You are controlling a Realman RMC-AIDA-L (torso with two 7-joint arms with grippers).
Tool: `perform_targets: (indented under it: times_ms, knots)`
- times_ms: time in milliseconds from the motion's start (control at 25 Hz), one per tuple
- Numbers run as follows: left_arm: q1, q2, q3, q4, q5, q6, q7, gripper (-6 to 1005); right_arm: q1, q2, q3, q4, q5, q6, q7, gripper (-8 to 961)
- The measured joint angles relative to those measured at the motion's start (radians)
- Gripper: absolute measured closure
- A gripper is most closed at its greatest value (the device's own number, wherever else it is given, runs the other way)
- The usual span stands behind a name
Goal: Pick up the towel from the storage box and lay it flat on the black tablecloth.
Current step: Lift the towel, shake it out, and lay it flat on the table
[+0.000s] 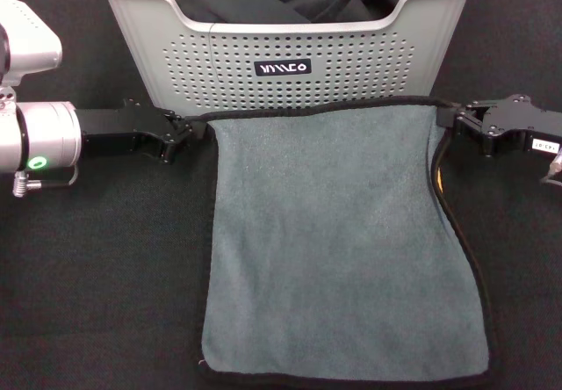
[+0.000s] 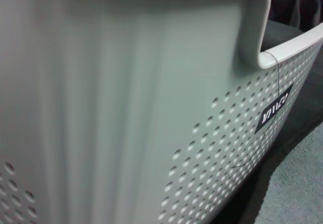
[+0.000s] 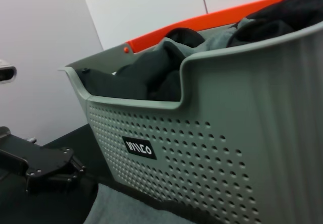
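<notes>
Lying flat: grey-teal towel (image 1: 342, 241), black-edged; both end effectors pinching far corners.

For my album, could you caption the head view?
Both grippers, left and right, hold the towel's far corners beside the basket.

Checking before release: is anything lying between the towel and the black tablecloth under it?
Nothing visible: the towel lies spread on the black tablecloth before the storage box, left gripper and right gripper at its far corners.
</notes>
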State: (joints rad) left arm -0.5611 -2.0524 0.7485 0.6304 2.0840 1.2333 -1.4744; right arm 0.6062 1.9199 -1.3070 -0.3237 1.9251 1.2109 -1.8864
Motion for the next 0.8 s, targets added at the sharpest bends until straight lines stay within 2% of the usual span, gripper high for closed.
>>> perform_targets:
  times_ms: [800]
  knots:
    - [0.002, -0.003, 0.000, -0.002, 0.002, -0.006, 0.000, 949, -0.002, 0.008, 0.004, 0.000, -0.011, -0.009, 0.018, 876]
